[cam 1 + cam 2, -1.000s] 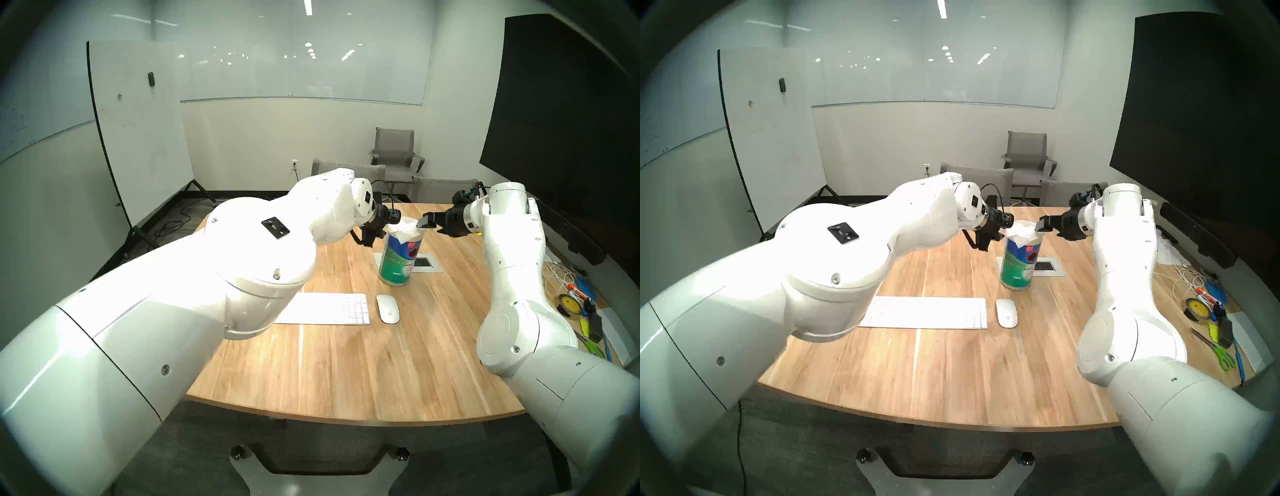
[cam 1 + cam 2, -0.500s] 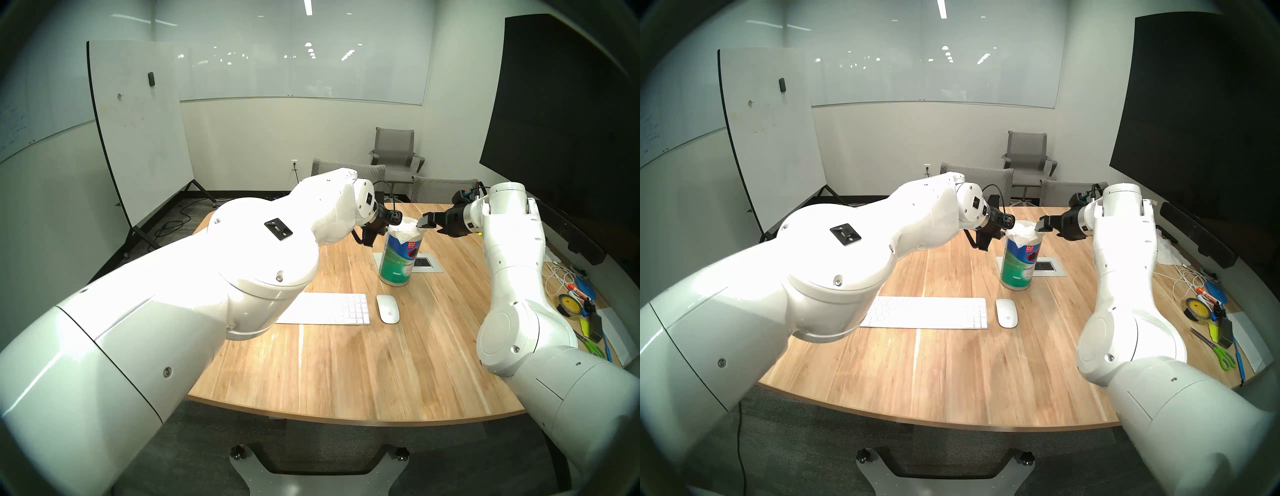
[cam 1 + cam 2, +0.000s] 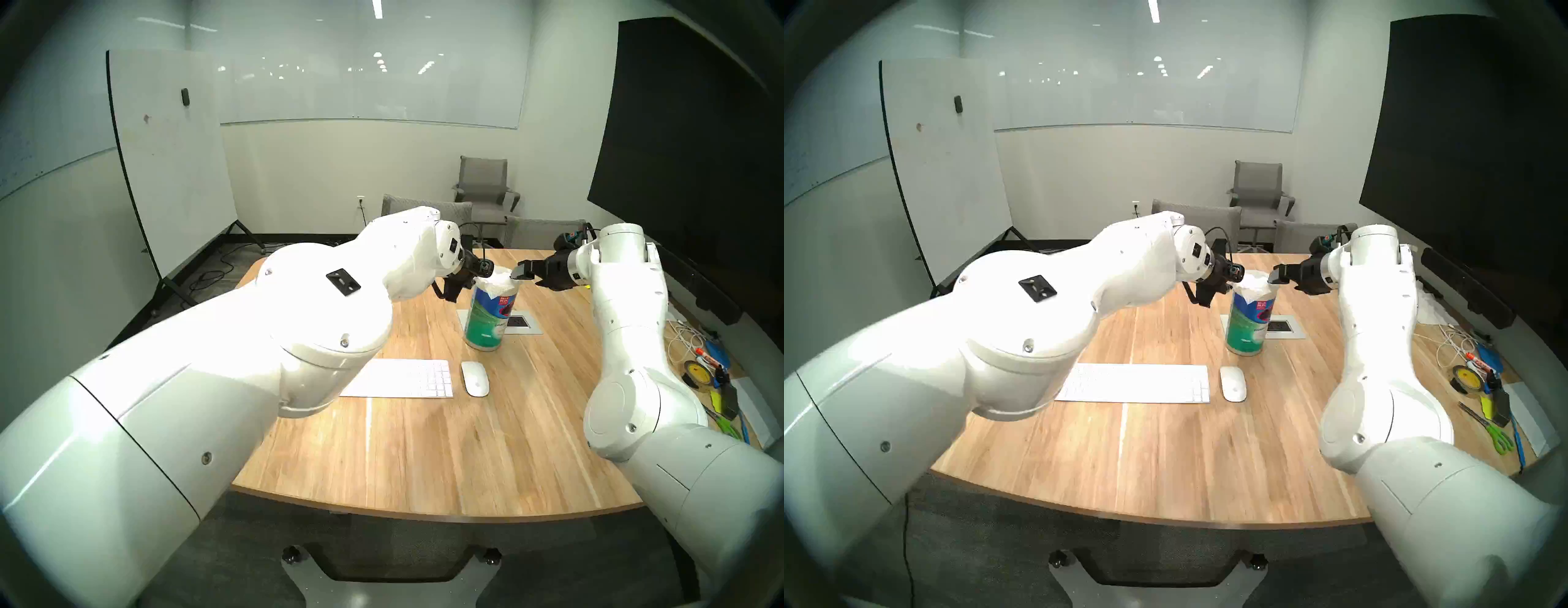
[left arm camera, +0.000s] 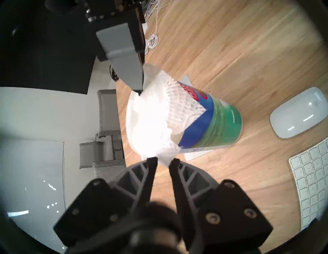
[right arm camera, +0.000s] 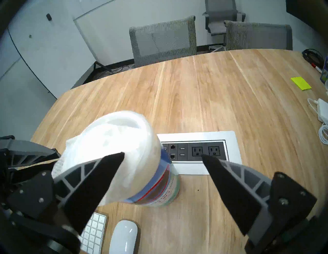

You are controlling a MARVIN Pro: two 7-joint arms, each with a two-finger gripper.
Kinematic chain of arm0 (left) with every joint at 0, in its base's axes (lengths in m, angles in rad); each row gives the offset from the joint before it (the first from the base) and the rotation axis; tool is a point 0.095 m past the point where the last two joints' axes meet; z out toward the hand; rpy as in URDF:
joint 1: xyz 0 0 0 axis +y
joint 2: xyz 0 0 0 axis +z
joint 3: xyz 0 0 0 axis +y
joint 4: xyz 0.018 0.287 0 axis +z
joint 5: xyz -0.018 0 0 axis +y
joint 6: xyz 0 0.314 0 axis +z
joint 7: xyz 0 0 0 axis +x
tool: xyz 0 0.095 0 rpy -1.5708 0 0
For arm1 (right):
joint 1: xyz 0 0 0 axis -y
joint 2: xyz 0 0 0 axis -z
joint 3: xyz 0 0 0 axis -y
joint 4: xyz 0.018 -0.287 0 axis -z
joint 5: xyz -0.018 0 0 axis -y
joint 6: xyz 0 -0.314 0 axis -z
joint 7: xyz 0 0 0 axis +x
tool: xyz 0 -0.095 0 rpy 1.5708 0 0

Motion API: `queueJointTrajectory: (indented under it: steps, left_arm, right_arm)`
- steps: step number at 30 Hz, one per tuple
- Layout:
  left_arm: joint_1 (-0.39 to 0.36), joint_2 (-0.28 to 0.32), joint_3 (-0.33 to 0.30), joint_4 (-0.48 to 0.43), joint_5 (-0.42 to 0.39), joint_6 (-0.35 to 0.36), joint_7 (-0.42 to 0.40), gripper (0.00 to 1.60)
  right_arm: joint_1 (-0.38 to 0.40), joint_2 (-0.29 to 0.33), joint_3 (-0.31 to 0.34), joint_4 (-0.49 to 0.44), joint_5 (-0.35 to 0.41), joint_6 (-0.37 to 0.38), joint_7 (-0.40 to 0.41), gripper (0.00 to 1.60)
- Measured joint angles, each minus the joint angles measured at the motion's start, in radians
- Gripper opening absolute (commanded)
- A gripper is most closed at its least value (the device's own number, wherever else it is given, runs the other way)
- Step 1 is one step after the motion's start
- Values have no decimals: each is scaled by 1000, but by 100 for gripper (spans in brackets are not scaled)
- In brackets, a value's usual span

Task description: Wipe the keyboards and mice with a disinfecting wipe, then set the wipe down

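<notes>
Left arm: stretched forward over the desk, wrist angled downward toward the top of the wipes canister. Left hand: fingers drawn close, with a corner of the disinfecting wipe lying between the tips; whether the sheet is firmly pinched cannot be told.

Right arm: raised at the desk's right side, elbow bent, forearm directed toward the canister from the opposite side. Right hand: spread wide and empty, one finger in front of the canister's white top, the other over the outlet panel.

Desk: rounded, light wood grain, with the grey outlet panel recessed just behind the canister. Room: a rolling whiteboard is seen at left, grey mesh chairs behind the desk, a dark screen at right.

Keyboard: slim, white, flat on the desk nearer than the canister, partly covered by the left arm.

Wipe: white, quilted, rumpled, draped over the canister's top and down its label.

Mouse: glossy white, low-domed, set just right of the keyboard.
</notes>
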State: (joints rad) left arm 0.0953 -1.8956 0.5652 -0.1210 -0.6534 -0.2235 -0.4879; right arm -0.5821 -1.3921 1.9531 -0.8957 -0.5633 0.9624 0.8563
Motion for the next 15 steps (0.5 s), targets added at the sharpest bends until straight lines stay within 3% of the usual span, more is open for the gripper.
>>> queueJointTrajectory:
  steps: [5, 15]
  left_arm:
    - [1, -1, 0, 1, 11, -6, 5, 1]
    - [2, -3, 0, 3, 26, -16, 13, 0]
  right_arm:
    - [0, 0, 0, 0, 0, 0, 0, 160]
    - [0, -1, 1, 0, -2, 0, 0, 160]
